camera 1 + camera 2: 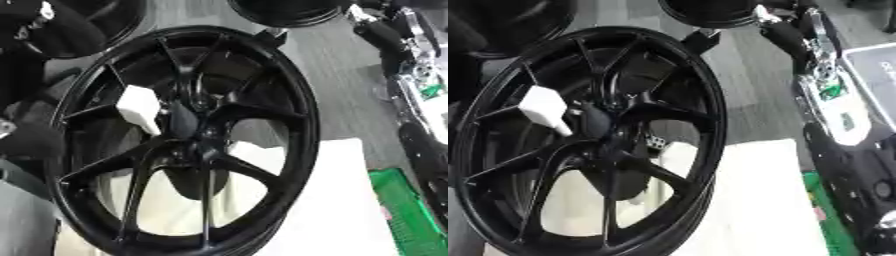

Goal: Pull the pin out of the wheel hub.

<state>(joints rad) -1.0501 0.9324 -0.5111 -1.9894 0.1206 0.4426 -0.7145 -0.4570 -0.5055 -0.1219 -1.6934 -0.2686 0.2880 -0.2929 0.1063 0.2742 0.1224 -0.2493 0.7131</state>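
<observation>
A large black spoked wheel stands tilted over a white surface. A white pin, blocky with a tapered tip, sticks out to the left of the dark hub; its tip points at the hub. Dark shapes sit close around the tip, and I cannot tell whether they are fingers. My right arm, black and silver, runs up the right side toward the wheel's top rim, where a black part touches it. Black parts of my left arm show at the left edge.
The white slab lies under and to the right of the wheel. A green grid-like piece sits at its right edge. Two more black wheels stand behind, on a grey floor.
</observation>
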